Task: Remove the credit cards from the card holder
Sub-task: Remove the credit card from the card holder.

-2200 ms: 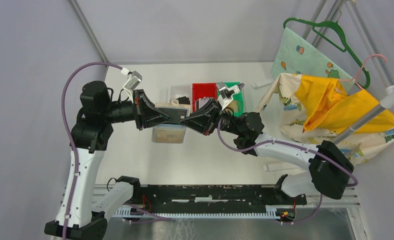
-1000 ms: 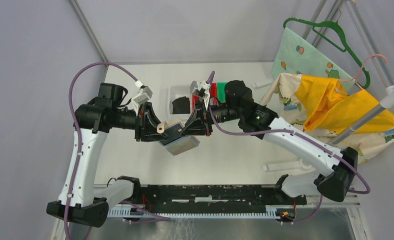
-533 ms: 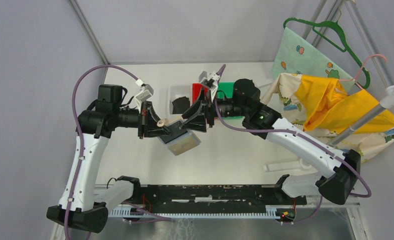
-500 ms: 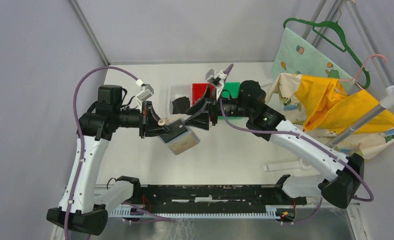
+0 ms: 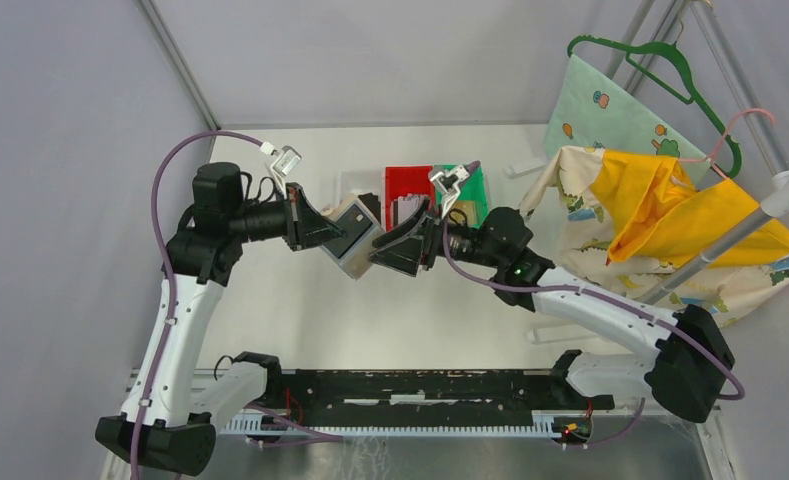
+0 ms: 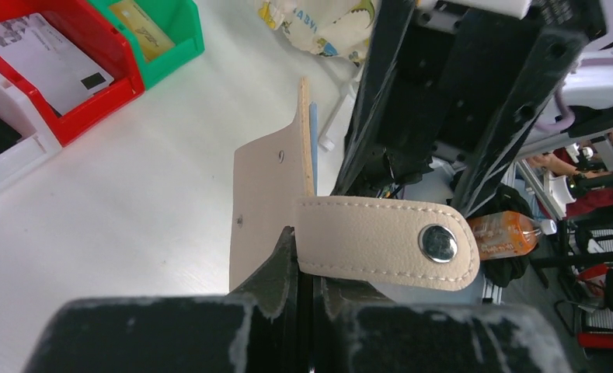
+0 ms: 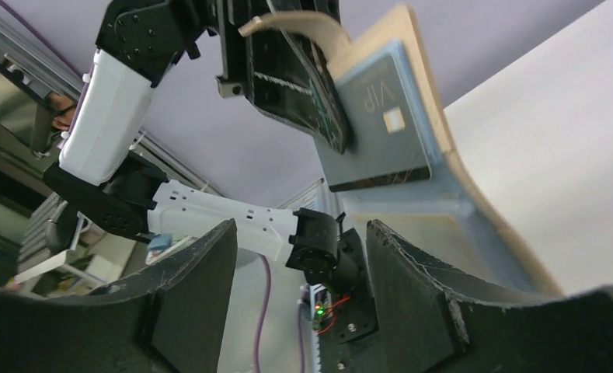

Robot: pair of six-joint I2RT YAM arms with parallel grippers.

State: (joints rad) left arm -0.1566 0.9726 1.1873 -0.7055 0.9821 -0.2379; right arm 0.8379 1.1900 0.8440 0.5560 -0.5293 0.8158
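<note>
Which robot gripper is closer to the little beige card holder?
Left. The left gripper is clamped on the card holder; the right gripper hangs open just beside it.

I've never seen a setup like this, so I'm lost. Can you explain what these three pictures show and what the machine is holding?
The machine is a left arm and a right arm bolted to a table. One picture looks down from above; two come from wrist cameras. The left gripper is clamped on a beige card holder. The right gripper is open, facing a grey card in its sleeve. Farther back stand a white bin, a red bin and a green bin; cloth lies at the right.
</note>
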